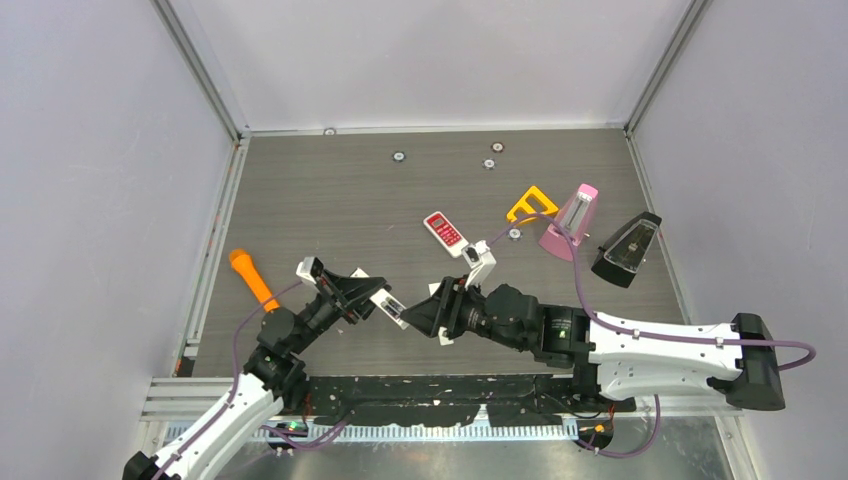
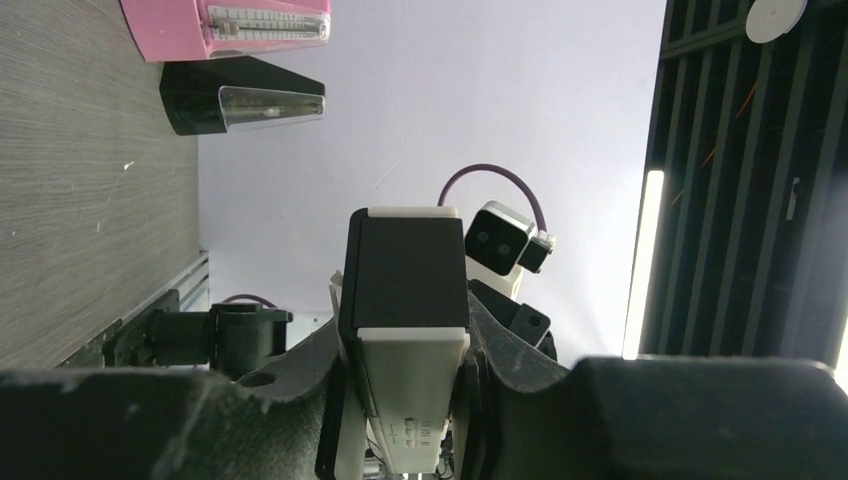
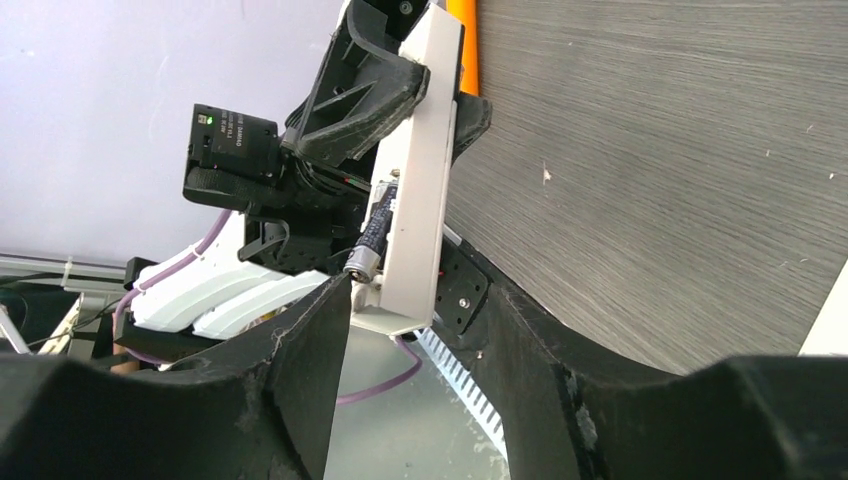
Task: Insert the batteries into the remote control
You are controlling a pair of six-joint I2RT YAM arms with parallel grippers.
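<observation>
Closest to the lens are the two black fingers (image 3: 300, 380) of the right gripper (image 3: 418, 288). They stand apart, and the lower end of the white remote control (image 3: 420, 220) hangs in the gap between them, touching neither finger as far as one can see. Beyond the fingertips, the left gripper (image 3: 425, 105) is clamped on the upper part of the remote and holds it tilted above the table (image 3: 650, 150).

One dark grey battery (image 3: 372, 230) lies along the open side of the remote, just beyond the tip of the finger on the left of the view. Its metal end points toward that tip. It seems not fully seated, but this is hard to tell. Another battery is visible beside it in the bay.

The step in hand is probably to press this battery home. To do it well, the right gripper should bring one fingertip against the battery's body and push it gently into the bay, without squeezing the remote's case. The left gripper must hold firm, because a hard push can turn the remote in its grip or let the battery spring out.
</observation>
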